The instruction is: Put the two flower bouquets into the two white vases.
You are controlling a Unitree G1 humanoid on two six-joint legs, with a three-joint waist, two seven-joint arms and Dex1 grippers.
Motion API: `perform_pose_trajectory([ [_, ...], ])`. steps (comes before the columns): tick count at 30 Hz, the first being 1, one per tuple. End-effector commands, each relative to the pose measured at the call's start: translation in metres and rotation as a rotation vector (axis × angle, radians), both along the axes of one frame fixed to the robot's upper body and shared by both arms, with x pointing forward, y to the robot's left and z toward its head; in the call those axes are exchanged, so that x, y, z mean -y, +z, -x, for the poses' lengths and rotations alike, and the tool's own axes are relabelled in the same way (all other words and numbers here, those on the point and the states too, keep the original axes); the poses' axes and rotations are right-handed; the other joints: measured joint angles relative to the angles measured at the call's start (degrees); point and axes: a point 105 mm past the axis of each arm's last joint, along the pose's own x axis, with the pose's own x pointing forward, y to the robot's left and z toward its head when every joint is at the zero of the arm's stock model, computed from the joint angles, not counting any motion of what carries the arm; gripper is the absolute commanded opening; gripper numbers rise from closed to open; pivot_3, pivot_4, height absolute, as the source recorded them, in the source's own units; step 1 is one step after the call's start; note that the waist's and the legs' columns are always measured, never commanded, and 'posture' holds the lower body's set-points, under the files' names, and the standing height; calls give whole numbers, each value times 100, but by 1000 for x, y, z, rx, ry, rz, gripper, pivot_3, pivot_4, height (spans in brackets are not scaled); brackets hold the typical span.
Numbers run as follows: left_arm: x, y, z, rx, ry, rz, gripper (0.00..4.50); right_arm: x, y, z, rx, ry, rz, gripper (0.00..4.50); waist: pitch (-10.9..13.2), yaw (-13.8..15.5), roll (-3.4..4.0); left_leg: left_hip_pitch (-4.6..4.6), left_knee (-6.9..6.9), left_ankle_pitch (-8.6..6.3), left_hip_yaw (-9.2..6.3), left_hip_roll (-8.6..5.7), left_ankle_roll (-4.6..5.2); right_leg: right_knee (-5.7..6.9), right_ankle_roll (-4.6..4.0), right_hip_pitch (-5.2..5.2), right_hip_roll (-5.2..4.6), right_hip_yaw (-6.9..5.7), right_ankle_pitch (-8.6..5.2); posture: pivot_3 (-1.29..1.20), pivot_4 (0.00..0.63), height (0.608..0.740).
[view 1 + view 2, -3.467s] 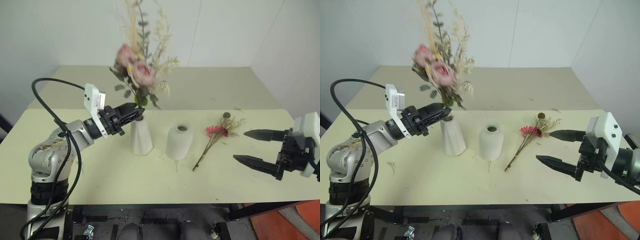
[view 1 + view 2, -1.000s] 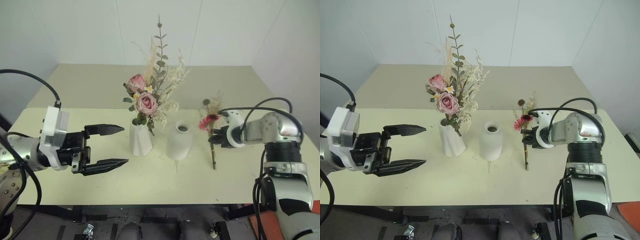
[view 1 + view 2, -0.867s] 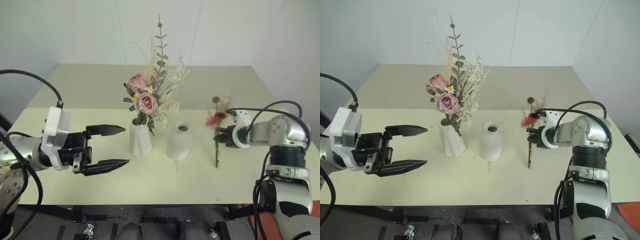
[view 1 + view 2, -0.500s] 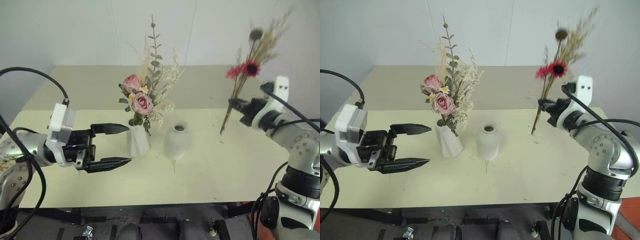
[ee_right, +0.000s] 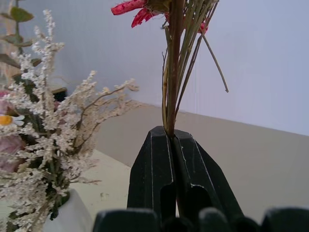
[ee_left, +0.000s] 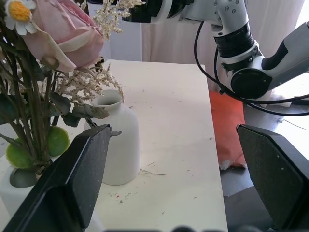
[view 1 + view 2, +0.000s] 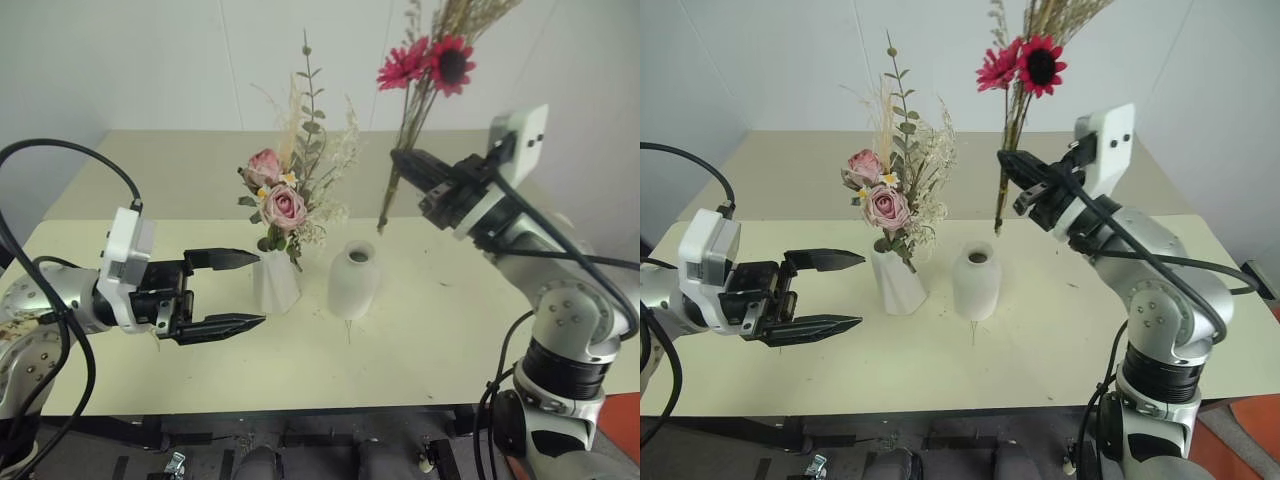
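Right gripper [image 7: 400, 160] clamped on gerbera bouquet [image 7: 425, 95] stems, held aloft at one o'clock above rounded white vase [image 7: 354, 281], rose bouquet [image 7: 290, 195] standing in tapered vase [image 7: 276, 283] beside it, left gripper [image 7: 240, 290] spread wide, empty, at nine o'clock.

Two white vases are stood on the bench near its middle. The narrow vase [image 7: 898, 283] is filled with the pink rose bouquet [image 7: 896, 190]. The wider vase [image 7: 975, 283] is stood just beside it, toward the right edge, and its mouth is seen open and dark. The thin bouquet [image 7: 1025, 75] with red flowers is held up high in the shut right end effector [image 7: 1012, 168], its stems hanging above the wider vase. The left end effector [image 7: 836, 291] is held wide open near the left edge, pointing at the narrow vase.
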Motion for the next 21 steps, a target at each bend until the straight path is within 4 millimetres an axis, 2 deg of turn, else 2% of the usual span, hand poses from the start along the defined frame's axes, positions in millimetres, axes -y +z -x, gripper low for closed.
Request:
perform_pose_trajectory([
  [1, 1, 7, 5, 34, -11, 6, 4500, -4, 3, 5, 40, 17, -28, 19, 0, 0, 0, 0, 0, 0, 0, 0, 0, -1, 0, 0, 0, 0, 0, 0, 150, 740],
  [21, 0, 10, 3, 45, -13, -13, 4500, -21, -59, 3, -87, 28, 47, 19, 0, -7, 0, 0, 0, 0, 0, 0, 0, 0, 0, -1, 0, 0, 0, 0, 150, 740],
])
